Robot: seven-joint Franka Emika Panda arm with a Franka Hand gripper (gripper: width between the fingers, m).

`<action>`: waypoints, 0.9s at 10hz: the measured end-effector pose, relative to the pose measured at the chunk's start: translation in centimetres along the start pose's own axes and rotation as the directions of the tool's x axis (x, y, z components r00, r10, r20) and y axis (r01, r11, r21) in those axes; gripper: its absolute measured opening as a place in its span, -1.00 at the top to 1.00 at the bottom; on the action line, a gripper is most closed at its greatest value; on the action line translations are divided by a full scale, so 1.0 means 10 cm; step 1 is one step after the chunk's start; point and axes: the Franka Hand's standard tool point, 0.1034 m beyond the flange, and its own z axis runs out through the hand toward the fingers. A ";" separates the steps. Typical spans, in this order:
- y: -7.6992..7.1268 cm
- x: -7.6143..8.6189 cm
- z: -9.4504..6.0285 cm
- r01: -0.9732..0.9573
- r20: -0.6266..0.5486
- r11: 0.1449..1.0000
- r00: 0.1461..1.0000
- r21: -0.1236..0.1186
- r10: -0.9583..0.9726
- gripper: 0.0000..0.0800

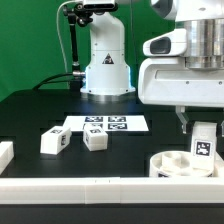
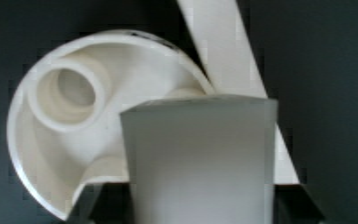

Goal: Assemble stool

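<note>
My gripper [image 1: 203, 138] is shut on a white stool leg [image 1: 204, 148] that carries a black-and-white tag and hangs upright over the round white seat disc [image 1: 172, 164] at the exterior view's right. In the wrist view the leg [image 2: 197, 150] fills the space between my dark fingers [image 2: 105, 203], and the seat [image 2: 51, 150] lies behind it with one round socket [image 2: 69, 92] showing. Whether the leg touches the seat I cannot tell. Two more tagged legs [image 1: 54, 141] [image 1: 96, 140] lie loose on the black table towards the exterior view's left.
The marker board [image 1: 105, 124] lies flat behind the loose legs. A long white rail [image 1: 100, 187] runs along the front edge, with a shorter piece [image 1: 5, 155] at the left. The arm's white base [image 1: 106, 62] stands at the back. Another rail [image 2: 220, 40] crosses the wrist view beyond the seat.
</note>
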 end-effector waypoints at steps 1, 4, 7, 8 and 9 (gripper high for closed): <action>0.00 0.00 0.00 -0.068 0.000 0.998 0.998 0.000 0.068 0.16; -0.01 -0.01 0.00 -0.362 0.014 0.932 0.932 0.010 0.362 0.16; -0.02 -0.01 0.00 -0.501 0.030 0.865 0.865 0.015 0.500 0.16; -0.02 -0.02 0.00 -0.567 0.038 0.823 0.823 0.016 0.567 0.16; -0.03 -0.02 0.00 -0.626 0.047 0.779 0.779 0.016 0.625 0.16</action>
